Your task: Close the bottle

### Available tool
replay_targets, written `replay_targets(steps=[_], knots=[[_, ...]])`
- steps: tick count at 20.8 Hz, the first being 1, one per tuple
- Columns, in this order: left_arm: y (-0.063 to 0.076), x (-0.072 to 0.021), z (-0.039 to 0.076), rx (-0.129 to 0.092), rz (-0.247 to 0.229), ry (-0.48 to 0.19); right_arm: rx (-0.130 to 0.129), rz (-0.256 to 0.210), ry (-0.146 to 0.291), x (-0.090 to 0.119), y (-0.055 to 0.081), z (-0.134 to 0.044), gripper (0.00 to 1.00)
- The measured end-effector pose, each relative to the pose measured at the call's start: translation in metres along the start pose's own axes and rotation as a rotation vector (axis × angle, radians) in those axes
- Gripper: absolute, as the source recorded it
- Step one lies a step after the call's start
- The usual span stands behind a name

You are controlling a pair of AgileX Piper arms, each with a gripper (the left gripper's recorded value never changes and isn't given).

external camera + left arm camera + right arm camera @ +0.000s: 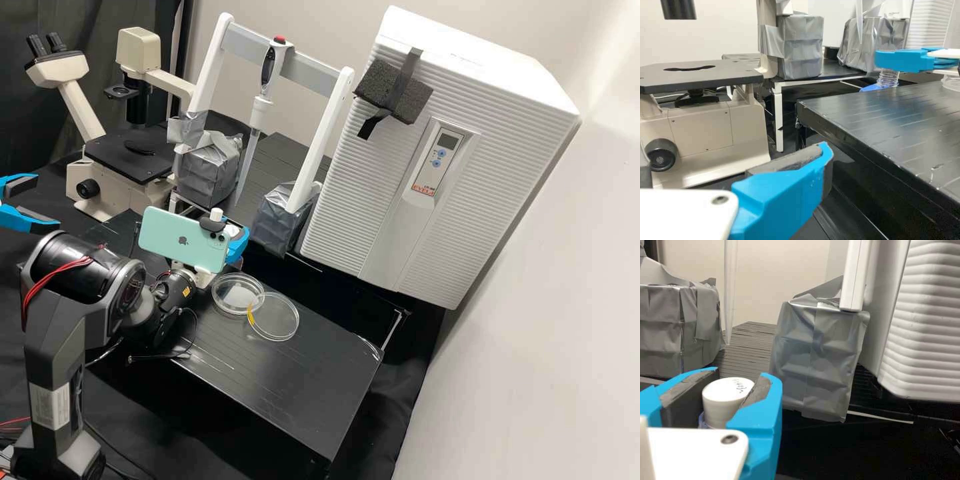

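At the far left of the high view I see my left gripper (37, 200). Its two blue fingers are wide apart, and there is nothing between them. It is well away from the bottle.

A bit to the right, just behind the phone (183, 239), is my right gripper (729, 385). In its own view the fingers are closed tight on the cap (727, 400), with grey pads (687, 390) pressing on both sides. The cap is small, white and round. I think it is hard and smooth, so it could slip if I squeeze too softly. Holding it by its sides looks right to me for turning it.

The bottle (888, 79) is in the upper right of the left wrist view, right under the right gripper's blue fingers. It is at the far edge of the bench (287, 373), and I cannot see its bottom. It is small and made of clear plastic, with ridges at the neck. I think it is very light and a bit soft, so it may tip or spin when the cap turns. The best place to hold it is low on its body. I cannot tell if the cap sits on the neck or just above it.

Farther right, two round dishes (237, 293) lie on the bench, touching each other.
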Motion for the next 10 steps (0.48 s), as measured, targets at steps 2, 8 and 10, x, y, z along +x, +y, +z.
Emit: replay_targets(steps=[2,8,10], knots=[[0.0,0.0,0.0,0.0,0.0,0.0,0.0,0.0,0.0,0.0,0.0,0.0,0.0],[-0.0014,0.0005,-0.0007,-0.005,-0.006,0.001,0.001,-0.006,0.001,-0.005,-0.0008,-0.0012,0.0],[-0.0013,0.0003,-0.001,-0.005,-0.006,0.003,0.005,-0.015,0.01,-0.008,-0.0022,-0.0041,0.0]])
